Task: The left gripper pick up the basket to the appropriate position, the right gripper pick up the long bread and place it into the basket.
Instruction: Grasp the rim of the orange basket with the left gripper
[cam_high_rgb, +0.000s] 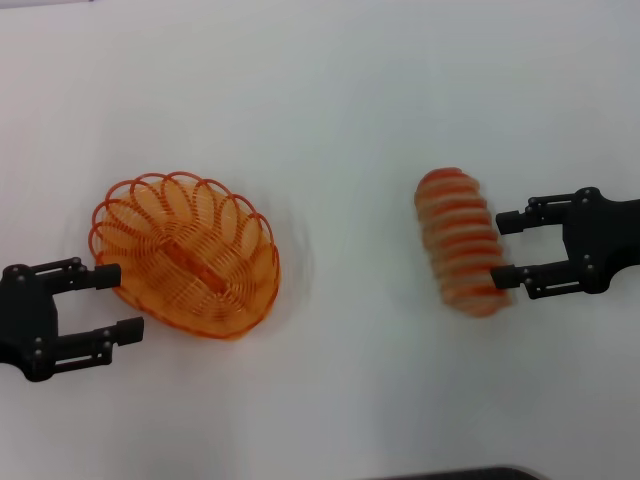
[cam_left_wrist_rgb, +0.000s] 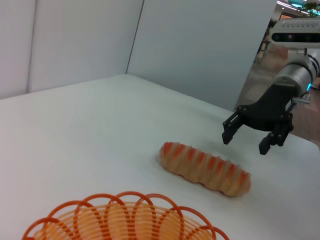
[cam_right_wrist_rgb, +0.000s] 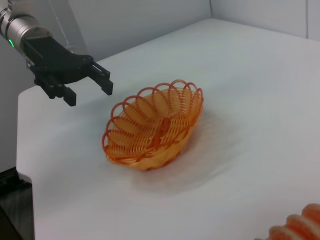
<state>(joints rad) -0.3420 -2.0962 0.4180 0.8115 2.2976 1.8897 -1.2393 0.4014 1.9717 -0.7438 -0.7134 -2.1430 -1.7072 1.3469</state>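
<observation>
In the left wrist view the basket (cam_left_wrist_rgb: 125, 220) is cut by the picture's edge, so only its looped rim shows. In the right wrist view only one end of the long bread (cam_right_wrist_rgb: 295, 227) shows at the corner. In the head view both arms leave the picture behind the left gripper (cam_high_rgb: 118, 302) and the right gripper (cam_high_rgb: 508, 247), and the bread looks blurred, its ridges smeared.

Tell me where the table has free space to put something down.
The widest bare patch of table lies between the basket and the bread. The whole far side beyond both is bare too. It is crowded at the basket's left rim, where the open left gripper sits, and at the bread's right, by the open right gripper.
</observation>
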